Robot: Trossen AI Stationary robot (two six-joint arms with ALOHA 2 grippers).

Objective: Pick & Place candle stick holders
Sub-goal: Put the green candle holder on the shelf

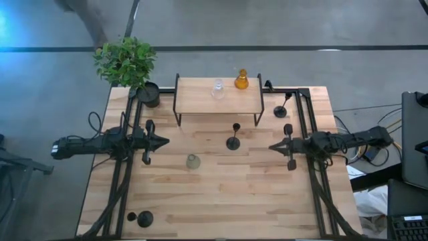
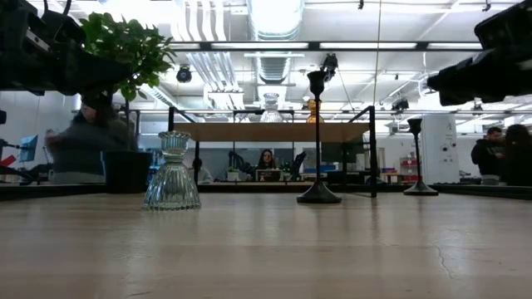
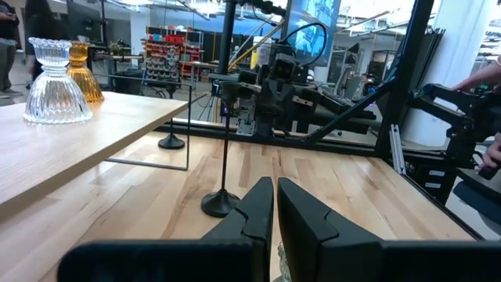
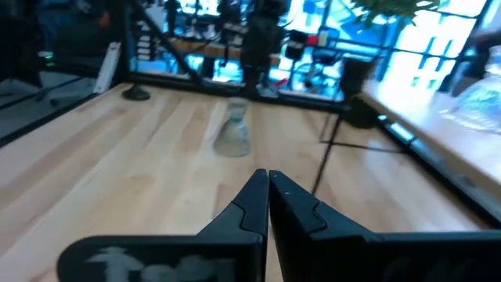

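Observation:
An olive-green glass holder [image 1: 193,161] stands on its base mid-table; it also shows in the low view [image 2: 172,172] and the right wrist view [image 4: 232,133]. A black holder [image 1: 233,142] stands upright right of it [image 3: 223,157]. A second black one [image 1: 280,111] stands at the far right and a third [image 1: 144,218] at the near left. A clear glass holder [image 1: 218,90] and an amber one [image 1: 241,80] stand on the wooden shelf [image 1: 200,102]. My left gripper [image 1: 166,142] is shut and empty at the left. My right gripper [image 1: 271,146] is shut and empty at the right.
A potted plant [image 1: 148,94] stands at the far left corner beside the shelf. The shelf's black legs [image 1: 257,119] reach the table behind the middle black holder. Black frame rails [image 1: 127,181] run along both table sides. People show in the room beyond.

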